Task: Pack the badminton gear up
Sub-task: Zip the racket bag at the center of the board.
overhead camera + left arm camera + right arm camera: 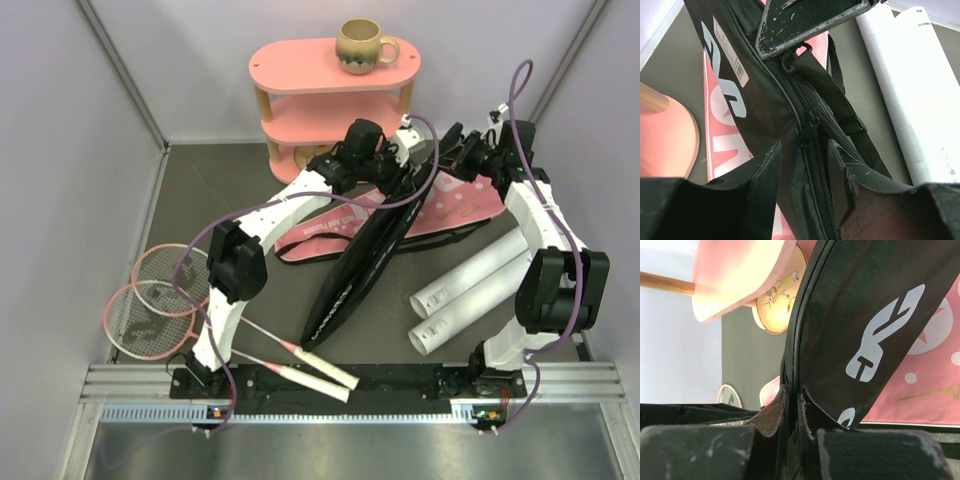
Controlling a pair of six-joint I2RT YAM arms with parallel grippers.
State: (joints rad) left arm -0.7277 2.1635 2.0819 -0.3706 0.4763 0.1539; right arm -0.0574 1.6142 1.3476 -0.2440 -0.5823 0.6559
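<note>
Right hand point(794, 399) was found closed on the edge of the black bag point(865, 315), with its scuffed fingers point(775, 412) pressed to either side of the seam. The bag stood on edge and rose away from the hand, with a white logo on its face. The pink bag point(935, 385), marked with white dots, lay behind it to the right. At upper left the pink shelf point(740, 270) overhung the dark surface point(740, 350). A bird drawing point(785, 285) showed on a pale rounded panel beneath. A racket head point(730, 395) was partly visible at lower left
</note>
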